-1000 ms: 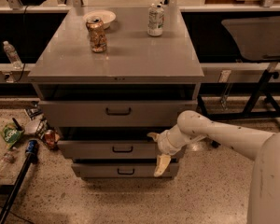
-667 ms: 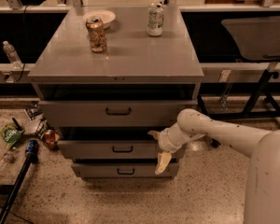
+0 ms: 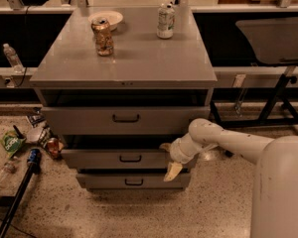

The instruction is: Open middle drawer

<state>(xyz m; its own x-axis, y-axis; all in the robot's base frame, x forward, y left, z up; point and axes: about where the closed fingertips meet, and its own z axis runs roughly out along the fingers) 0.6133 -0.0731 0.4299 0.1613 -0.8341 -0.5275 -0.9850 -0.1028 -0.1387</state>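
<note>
The grey cabinet has three drawers stacked. The middle drawer (image 3: 104, 158) is a shallow grey front with a small black loop handle (image 3: 130, 158). It stands out a little, with a dark gap above it. My gripper (image 3: 169, 158) is at the right end of this drawer front, well right of the handle. Its fingers are spread, one fingertip (image 3: 164, 146) at the drawer's top edge and the other (image 3: 172, 171) hanging below its bottom edge. It holds nothing.
The taller top drawer (image 3: 79, 120) and the narrow bottom drawer (image 3: 104, 181) sit above and below. On the cabinet top (image 3: 139, 58) stand a can (image 3: 103, 36), a bowl (image 3: 106, 18) and a bottle (image 3: 165, 21). Litter (image 3: 12, 143) and a black pole (image 3: 17, 195) lie on the floor at left. A table frame (image 3: 275, 95) stands at right.
</note>
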